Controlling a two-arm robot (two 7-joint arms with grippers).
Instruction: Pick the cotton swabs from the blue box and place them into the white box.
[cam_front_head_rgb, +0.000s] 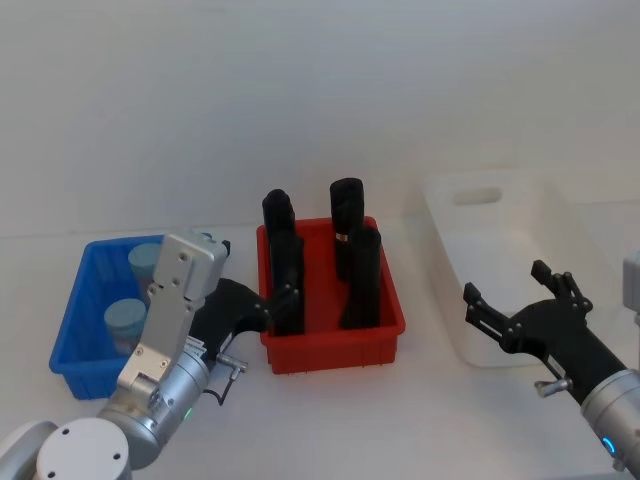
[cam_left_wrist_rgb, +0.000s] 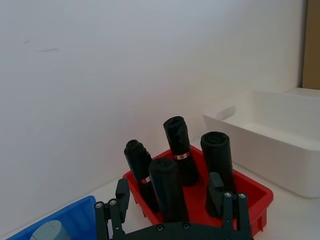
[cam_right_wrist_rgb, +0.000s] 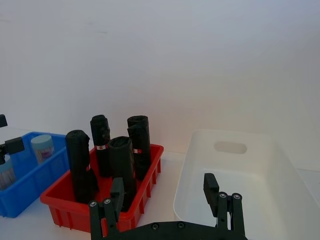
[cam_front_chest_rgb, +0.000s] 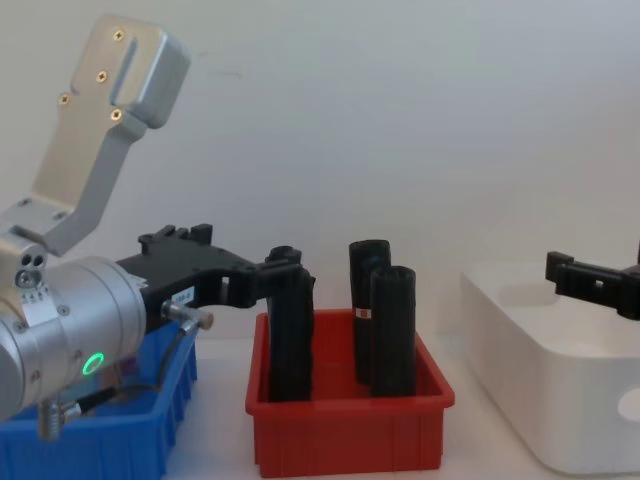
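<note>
Hovering between the blue box (cam_front_head_rgb: 70, 330) and the red bin (cam_front_head_rgb: 330, 350), the left gripper (cam_left_wrist_rgb: 169, 192) holds its jaws wide and empty. The cotton swabs (cam_front_head_rgb: 125, 320), two tubs that I can count, stand in the blue box. Swinging across to them, I reckon the jaws could clip a black roll (cam_front_head_rgb: 347, 215) or snag the box's wall. The right gripper (cam_front_head_rgb: 505, 283) hangs by the white box's (cam_front_head_rgb: 500, 178) near edge, jaws wide and empty. The left arm covers part of the blue box, so more tubs may sit unseen.

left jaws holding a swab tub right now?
No: the left gripper has its jaws open with nothing between them, and two tubs of cotton swabs sit in the blue box.
</note>
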